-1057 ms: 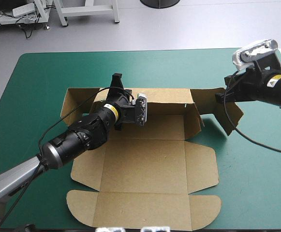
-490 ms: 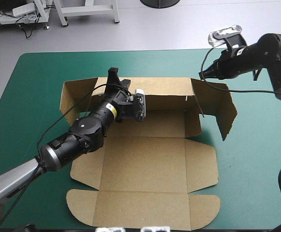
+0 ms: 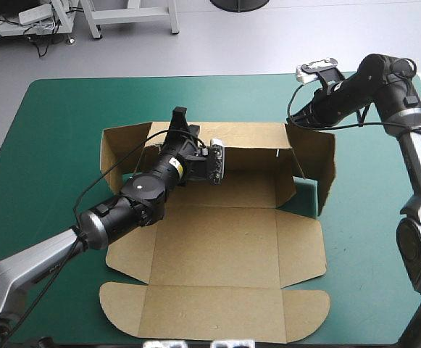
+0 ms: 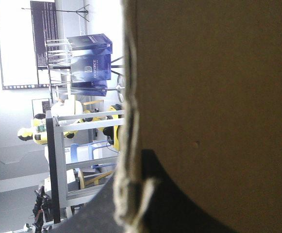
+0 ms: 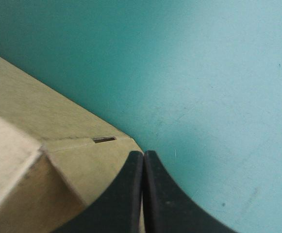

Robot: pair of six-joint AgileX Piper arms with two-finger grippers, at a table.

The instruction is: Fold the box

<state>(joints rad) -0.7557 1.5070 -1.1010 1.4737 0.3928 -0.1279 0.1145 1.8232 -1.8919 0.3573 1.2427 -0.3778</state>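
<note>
Across the desk (image 3: 65,130) with its teal-green cover, the brown box (image 3: 217,254) lies near the middle, most of the sheet flat and open toward the near edge. Its lid panel (image 3: 214,315), rounded at both corners, lies flat closest to that edge. The far wall (image 3: 253,148) stands raised along the back of the base. The right side flap (image 3: 324,163) stands up too, swung out from the wall's right end, and the left side flap (image 3: 112,156) is tilted up at the other end.

The left claw (image 3: 179,119) reaches over the base and grasps the top edge of the far wall toward its left end. In the left wrist view the board's edge runs between the two black fingers (image 4: 179,194), which are all but closed on it.

The right claw (image 5: 143,155) is clenched, its fingers meeting in one point. Its tip is right at the box's far right corner, where wall and flap join; whether it touches the board I cannot tell. A small slot (image 5: 104,140) is cut in the board just beside that tip.
</note>
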